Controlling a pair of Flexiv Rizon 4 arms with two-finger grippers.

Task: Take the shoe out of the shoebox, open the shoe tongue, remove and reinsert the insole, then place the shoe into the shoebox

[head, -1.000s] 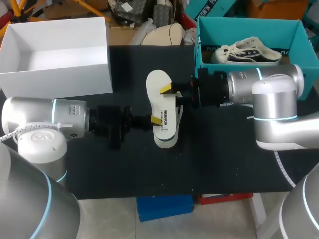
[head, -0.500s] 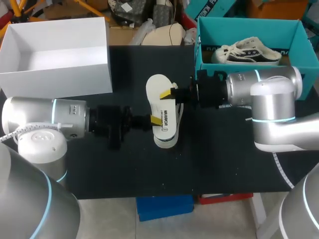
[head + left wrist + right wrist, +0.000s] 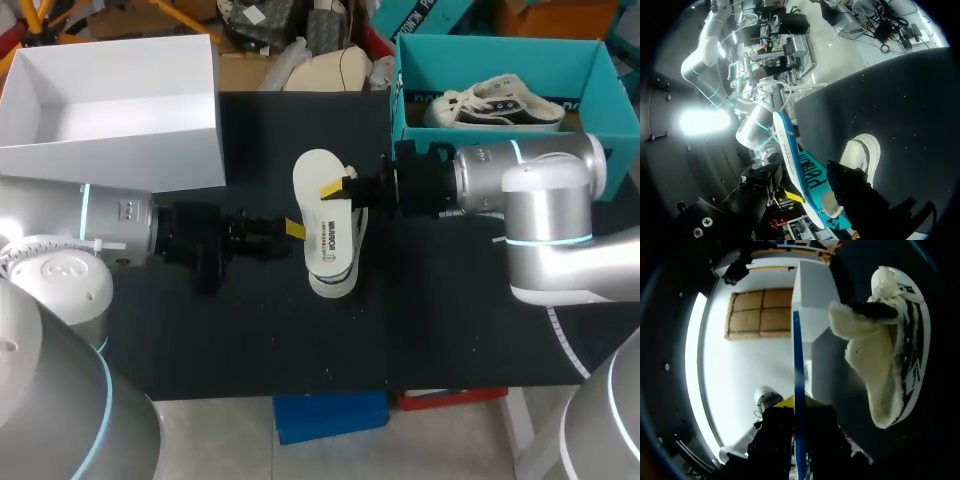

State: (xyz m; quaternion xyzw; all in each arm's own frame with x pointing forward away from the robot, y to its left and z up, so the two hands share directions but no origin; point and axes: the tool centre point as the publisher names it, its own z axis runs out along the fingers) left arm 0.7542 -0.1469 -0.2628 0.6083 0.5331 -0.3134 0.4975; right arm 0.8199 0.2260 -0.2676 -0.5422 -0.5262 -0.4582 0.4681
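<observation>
Right wrist view: we see the right gripper (image 3: 796, 412) clamped on the insole (image 3: 796, 355), which shows edge-on as a thin blue line running out between the two fingers. Beside the insole stands the shoe (image 3: 890, 340) on its sole, its fleecy lining exposed and its tongue folded outward.

In the head view, we find this gripper over the middle of the bench (image 3: 450, 320), gripping the insole at its side edge nearest the right arm. The insole is held white face up above the shoe, whose pale heel shows below the insole's near end.

We see the left gripper (image 3: 292, 230) just beside the insole's opposite edge. One yellow tip is visible and sits off the insole. In the left wrist view its fingers stand apart, with the insole's blue underside ahead of them and the shoe's heel beyond.

A white box (image 3: 110, 165) stands at the far left corner. The teal shoebox (image 3: 480, 50) stands at the far right and holds a second shoe (image 3: 495, 108).
</observation>
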